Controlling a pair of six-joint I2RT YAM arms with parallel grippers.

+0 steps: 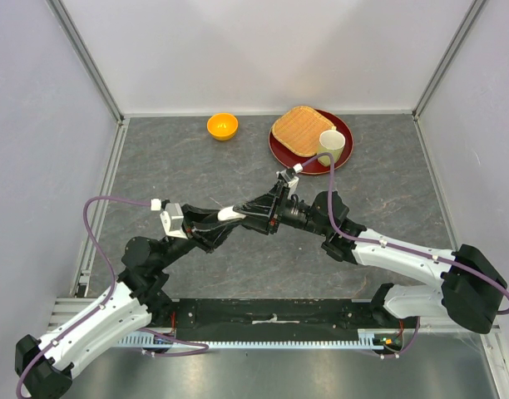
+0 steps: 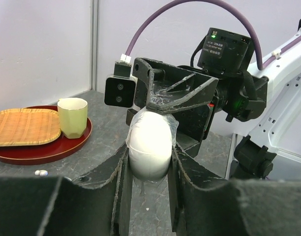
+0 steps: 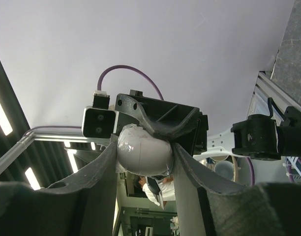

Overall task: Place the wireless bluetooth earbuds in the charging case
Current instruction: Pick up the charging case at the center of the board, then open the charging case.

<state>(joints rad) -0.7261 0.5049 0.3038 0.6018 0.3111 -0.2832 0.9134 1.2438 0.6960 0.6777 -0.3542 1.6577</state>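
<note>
Left gripper [image 2: 148, 164]: jaws closed on the white oval charging case [image 2: 149, 130], held clear of the table [image 1: 196, 166] at mid-scene. Right gripper [image 3: 143, 160]: jaws clamped on the same case from the opposite end. Tiny earbuds [image 2: 41, 172] lie on the table just beside the red tray [image 2: 22, 153]; their number cannot be told. Orange bowl [image 1: 222, 125] stands left of the tray, at the far edge.

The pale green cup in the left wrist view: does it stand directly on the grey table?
No, the cup stands on the red tray, beside the woven mat.
</note>
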